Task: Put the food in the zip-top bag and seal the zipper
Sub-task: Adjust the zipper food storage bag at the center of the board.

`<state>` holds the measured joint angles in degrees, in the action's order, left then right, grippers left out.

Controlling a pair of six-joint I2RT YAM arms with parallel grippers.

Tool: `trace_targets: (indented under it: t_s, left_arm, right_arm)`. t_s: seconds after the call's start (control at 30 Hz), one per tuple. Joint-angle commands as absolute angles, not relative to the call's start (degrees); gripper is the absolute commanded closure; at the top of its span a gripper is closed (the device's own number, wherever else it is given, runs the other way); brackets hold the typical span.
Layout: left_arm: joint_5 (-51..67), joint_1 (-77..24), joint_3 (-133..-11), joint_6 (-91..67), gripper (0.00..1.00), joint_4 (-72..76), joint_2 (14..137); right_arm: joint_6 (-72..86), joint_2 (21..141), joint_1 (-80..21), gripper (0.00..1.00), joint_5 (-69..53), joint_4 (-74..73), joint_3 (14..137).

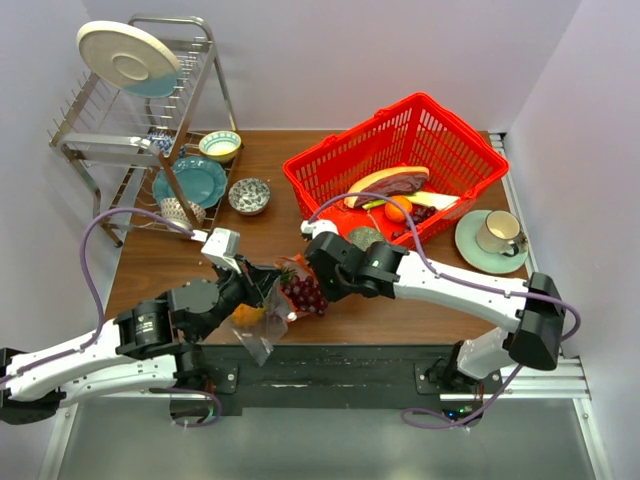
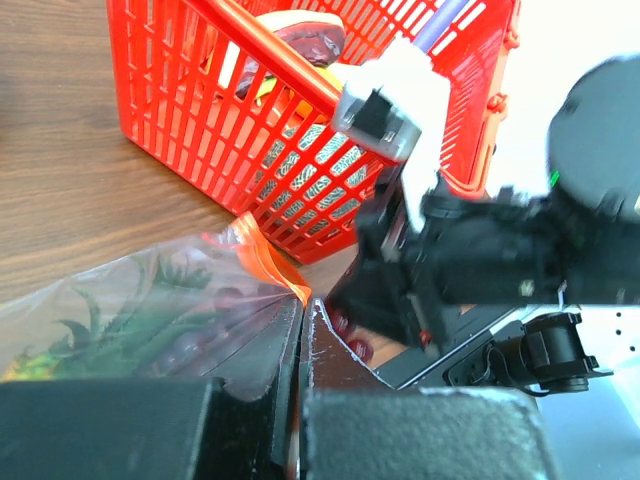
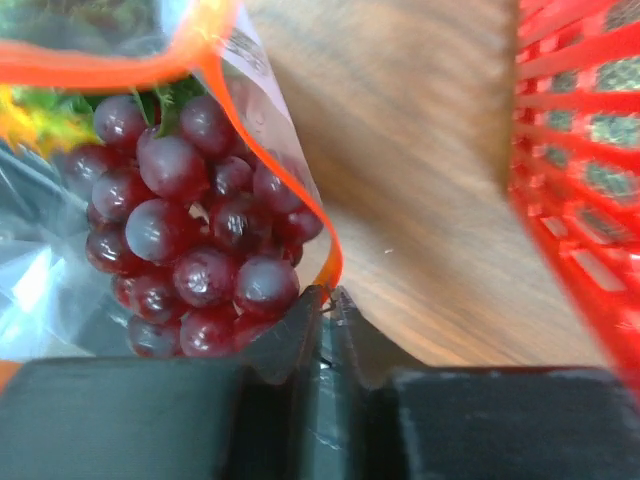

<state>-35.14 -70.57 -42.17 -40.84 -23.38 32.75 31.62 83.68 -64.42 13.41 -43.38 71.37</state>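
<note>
Bag (image 1: 262,338): clear, crinkled film with a red-orange zipper strip (image 3: 290,175) along the mouth and a bit of printed label beside it. It hangs between the two tools, just ahead of both.

Left tool (image 2: 303,325): fingers closed, pinching the mouth edge where the strip ends.

Right tool (image 3: 325,310): fingers slightly open at the other end of the mouth. The strip runs only up to the fingertips.

Mouth: in the right wrist view the strip's two lips stand apart, one across the top, one curving down to the tool. Not sealed. The long axis of the mouth runs tool to tool. In the top view the body of the bag sags toward the arm bases.

Grapes (image 3: 190,240): dark purple, glossy bunch inside the bag, directly ahead of the right tool's fingers. Green stem end is away from the tool, tapered end nearest it.

Pineapple (image 2: 90,345): yellow-orange with a spiky green crown, behind the film to the left of the left tool's fingers. Crown end is nearer the strip.

Red basket (image 2: 200,100): beyond the left tool, on the brown tabletop (image 3: 430,150).
</note>
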Motion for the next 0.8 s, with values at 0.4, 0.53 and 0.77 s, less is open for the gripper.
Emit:
trace_targets:
  t_s: [0.4, 0.53, 0.77]
  left_arm:
    - [-35.6, -70.49, -46.49, -39.46, 1.0, -19.16, 33.14]
    - [-35.6, -70.49, -46.85, -39.11, 1.0, -19.25, 32.61]
    - [-34.37, -70.49, -46.76, -38.58, 1.0, -18.2, 33.13]
  right_arm:
    - [34.19, 79.1, -68.29, 0.1, 14.5, -40.17, 70.67]
    - [36.64, 77.87, -68.29, 0.25, 20.1, -38.94, 67.68]
    - [38.67, 74.27, -68.29, 0.14, 20.4, -36.12, 65.3]
